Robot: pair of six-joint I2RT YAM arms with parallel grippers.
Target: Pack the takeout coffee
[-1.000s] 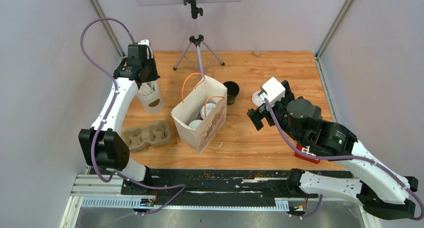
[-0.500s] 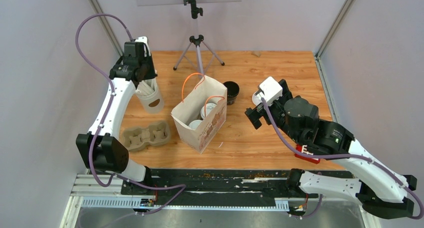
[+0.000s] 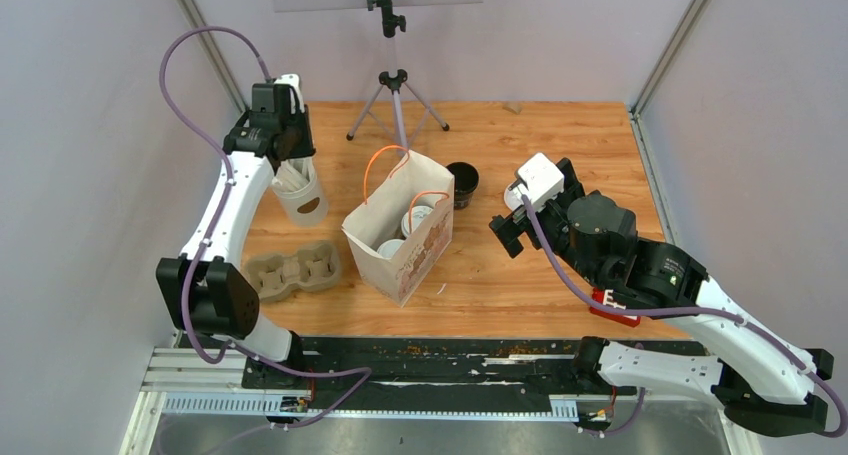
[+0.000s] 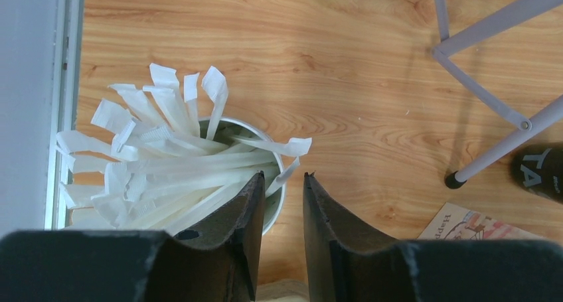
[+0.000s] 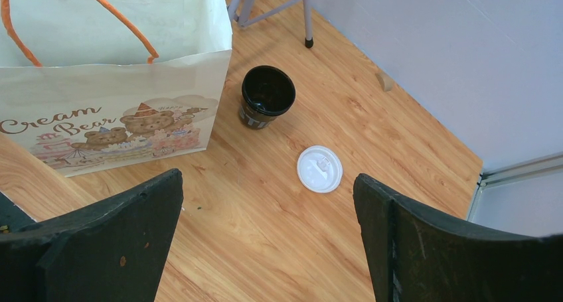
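Takeout coffee cup (image 5: 267,96) was noted unlidded, its lid (image 5: 319,168) judged next for the wide-apart right pincer (image 5: 267,177); left pincer (image 4: 283,177) narrowly apart.

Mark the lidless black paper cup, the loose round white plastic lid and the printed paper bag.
lidless black paper cup (image 5: 267,91), right wrist view, dark inside.
loose round white plastic lid (image 5: 319,169), right wrist view, top centre.
printed paper bag (image 5: 113,106), right wrist view, front wall.
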